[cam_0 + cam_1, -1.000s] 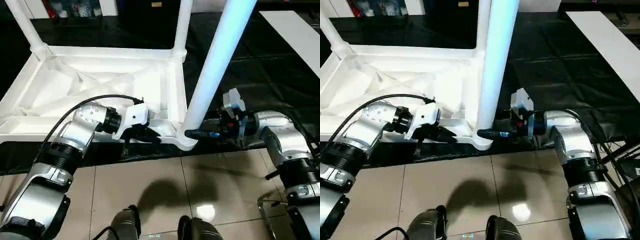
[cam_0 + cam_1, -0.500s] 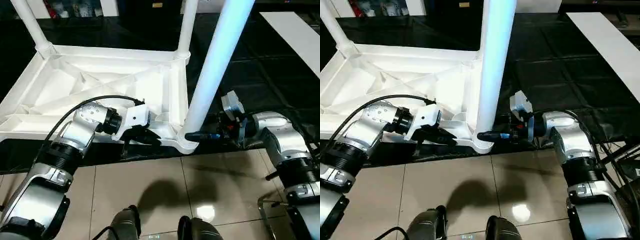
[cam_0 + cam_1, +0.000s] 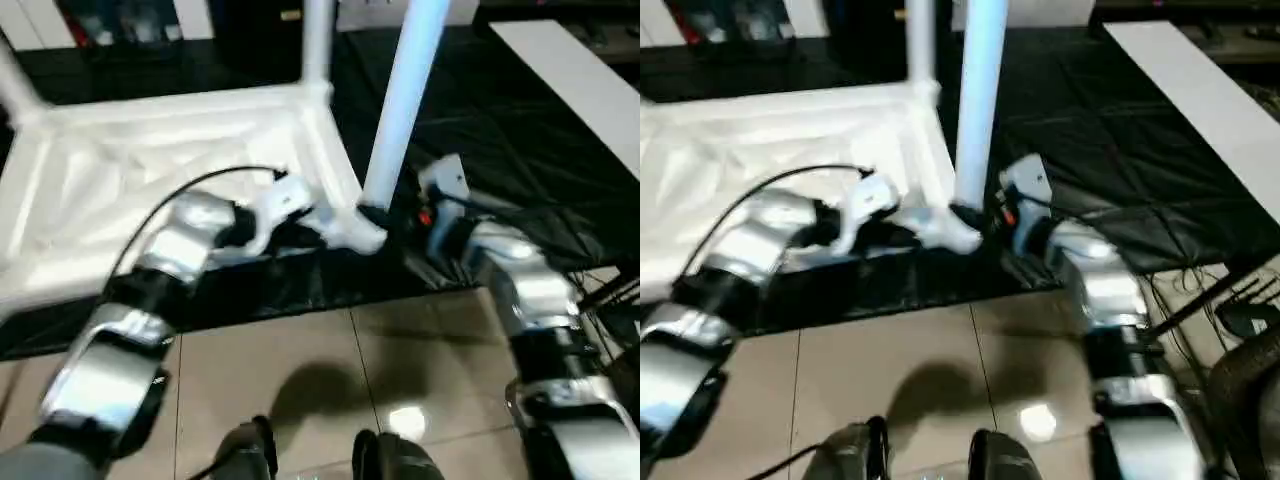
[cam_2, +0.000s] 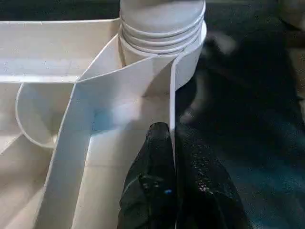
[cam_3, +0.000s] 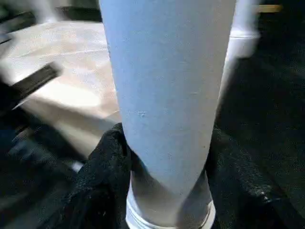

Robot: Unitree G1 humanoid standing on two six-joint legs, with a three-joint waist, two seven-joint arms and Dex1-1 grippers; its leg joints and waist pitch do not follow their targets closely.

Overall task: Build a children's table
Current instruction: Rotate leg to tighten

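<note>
The children's table lies upside down on a black mat, its ribbed white top (image 3: 150, 150) facing up. A long white leg (image 3: 400, 100) stands in the near corner socket (image 3: 365, 235), and another leg (image 3: 318, 45) rises at the far corner. My left gripper (image 4: 172, 143) is shut on the thin rim wall (image 4: 172, 95) just beside that socket, one finger (image 4: 157, 181) on each side. My right gripper (image 5: 167, 157) reaches in from the right and holds the leg (image 5: 167, 86) low down, black fingers (image 5: 102, 171) pressed against both of its sides.
The black mat (image 3: 480, 120) spreads to the right of the table top. A long white board (image 3: 570, 70) lies at the far right. Beige floor tiles (image 3: 300, 370) and my feet (image 3: 400, 460) are in front. Cables (image 3: 1230, 300) trail at the right.
The head view has swung and blurred. My right gripper's fingers have drawn in around the leg's base. The left gripper has kept its hold on the rim.
</note>
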